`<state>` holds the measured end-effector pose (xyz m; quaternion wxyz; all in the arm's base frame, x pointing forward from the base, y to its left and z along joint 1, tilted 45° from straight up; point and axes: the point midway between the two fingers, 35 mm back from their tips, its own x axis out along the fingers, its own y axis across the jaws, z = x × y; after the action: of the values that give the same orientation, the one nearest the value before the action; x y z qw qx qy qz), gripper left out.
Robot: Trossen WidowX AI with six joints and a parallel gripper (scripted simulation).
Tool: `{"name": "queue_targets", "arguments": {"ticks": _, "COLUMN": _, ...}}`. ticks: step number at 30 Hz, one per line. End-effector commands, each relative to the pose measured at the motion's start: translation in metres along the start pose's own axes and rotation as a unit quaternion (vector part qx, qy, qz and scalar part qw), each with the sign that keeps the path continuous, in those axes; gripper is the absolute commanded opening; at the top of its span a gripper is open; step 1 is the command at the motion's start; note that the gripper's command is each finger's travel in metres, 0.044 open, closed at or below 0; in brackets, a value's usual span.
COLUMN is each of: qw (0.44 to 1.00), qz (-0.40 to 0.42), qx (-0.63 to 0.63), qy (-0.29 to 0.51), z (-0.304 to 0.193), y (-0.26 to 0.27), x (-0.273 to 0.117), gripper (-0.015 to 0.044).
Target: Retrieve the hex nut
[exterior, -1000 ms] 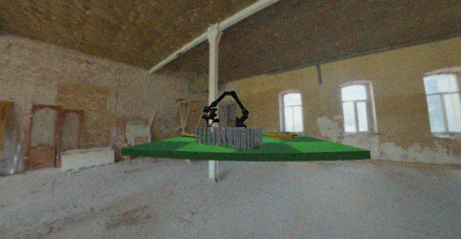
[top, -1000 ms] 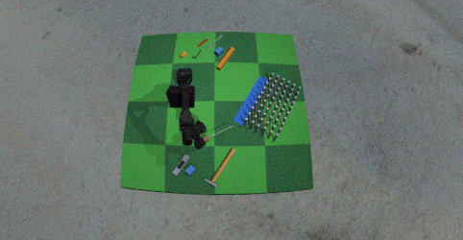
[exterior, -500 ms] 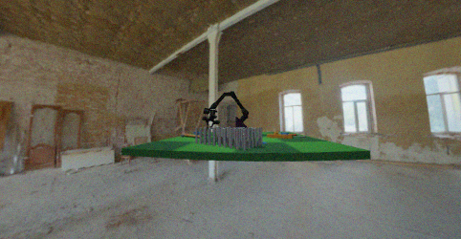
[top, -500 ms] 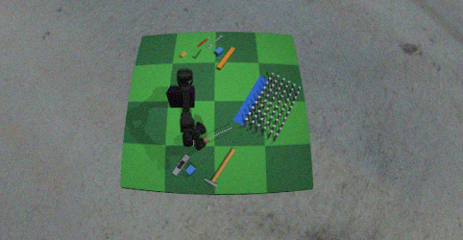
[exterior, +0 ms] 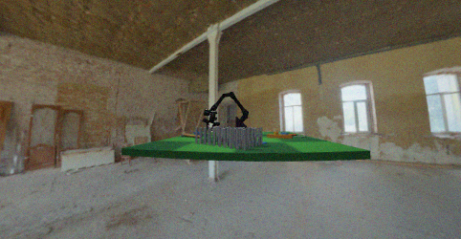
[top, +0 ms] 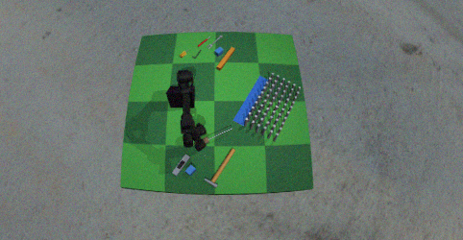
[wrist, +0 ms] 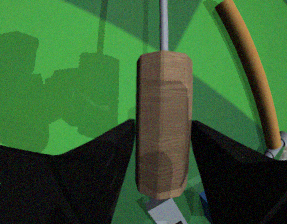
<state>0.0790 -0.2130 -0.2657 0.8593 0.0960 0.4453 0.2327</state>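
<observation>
The faceted brown tool handle is showing matt, streaky wood grain, its slim grey shaft at twelve o'clock looking like smooth metal. At one o'clock, the curved orange-brown hammer handle is looking like smooth wood. The upright grey spacers are looking like dull metal.
</observation>
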Motion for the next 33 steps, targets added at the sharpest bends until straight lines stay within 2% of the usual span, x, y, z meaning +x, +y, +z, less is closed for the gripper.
{"name": "queue_targets", "arguments": {"ticks": 1, "qw": 1.000, "qz": 0.004, "qx": 0.006, "qy": -0.005, "z": 0.000, "y": 0.006, "x": 0.007, "gripper": 0.0000}}
{"name": "queue_targets", "arguments": {"ticks": 33, "qw": 1.000, "qz": 0.004, "qx": 0.006, "qy": -0.005, "z": -0.010, "y": 0.025, "x": 0.041, "gripper": 0.0000}}
